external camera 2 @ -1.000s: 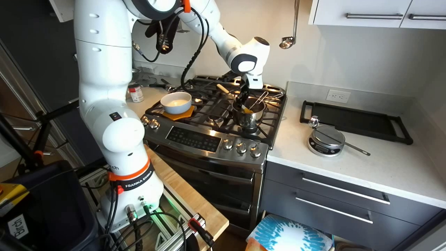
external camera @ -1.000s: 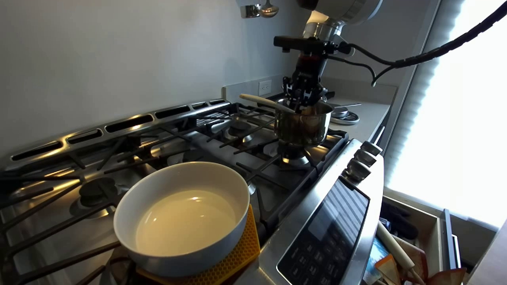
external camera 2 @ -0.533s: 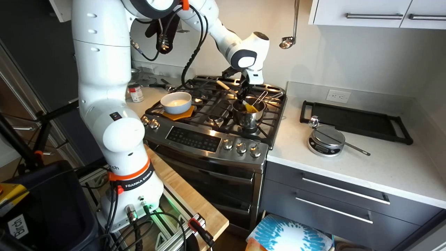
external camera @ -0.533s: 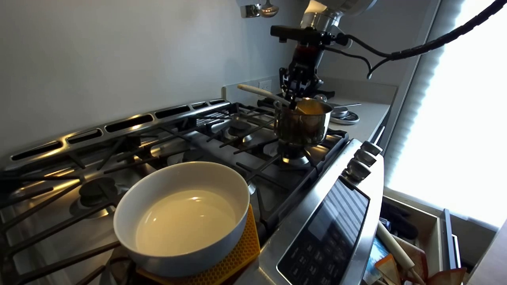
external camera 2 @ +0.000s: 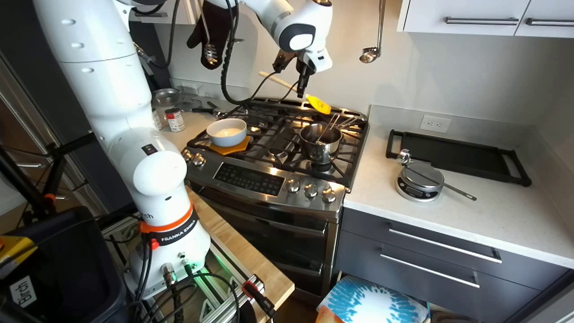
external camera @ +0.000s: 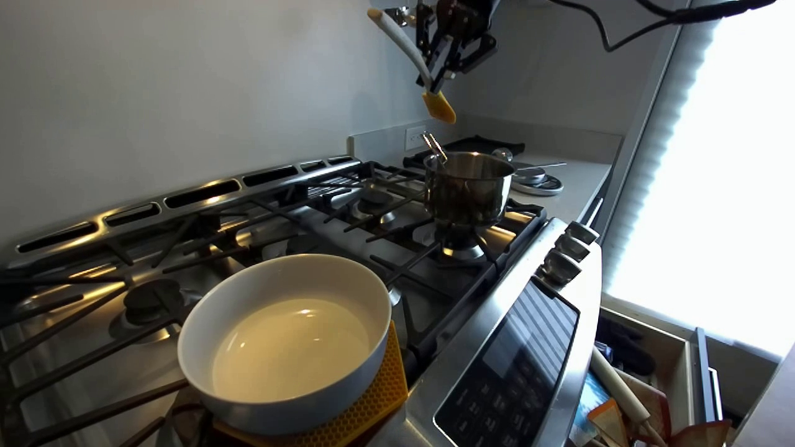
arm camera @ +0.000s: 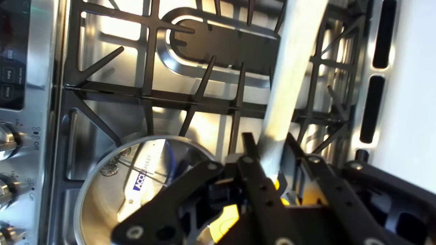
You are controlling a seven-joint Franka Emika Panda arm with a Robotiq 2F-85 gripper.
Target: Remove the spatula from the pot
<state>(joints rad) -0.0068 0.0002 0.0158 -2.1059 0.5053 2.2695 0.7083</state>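
The spatula has a pale wooden handle point(external camera: 402, 42) and a yellow-orange head point(external camera: 440, 108). My gripper point(external camera: 435, 85) is shut on the handle near the head and holds the spatula tilted in the air, head low. In another exterior view the spatula head point(external camera 2: 318, 104) hangs above and behind the steel pot point(external camera 2: 319, 151), apart from it. In the wrist view the handle point(arm camera: 293, 68) runs up from between the fingers point(arm camera: 270, 141); the head point(arm camera: 224, 223) is partly hidden by the gripper. The pot point(external camera: 469, 197) stands on a front burner below.
A whisk point(external camera 2: 329, 128) and a white-handled tool point(arm camera: 144, 173) are in the pot. A white pot point(external camera: 292, 354) stands on an orange trivet point(external camera: 372, 403). A scale point(external camera 2: 417, 188) with a ladle and a black tray point(external camera 2: 457, 154) are on the counter. Another ladle point(external camera 2: 370, 54) hangs on the wall.
My gripper has risen well up with the spatula. The spatula head, in the pot half a second ago, is now above it in the air. The pot has shifted slightly.
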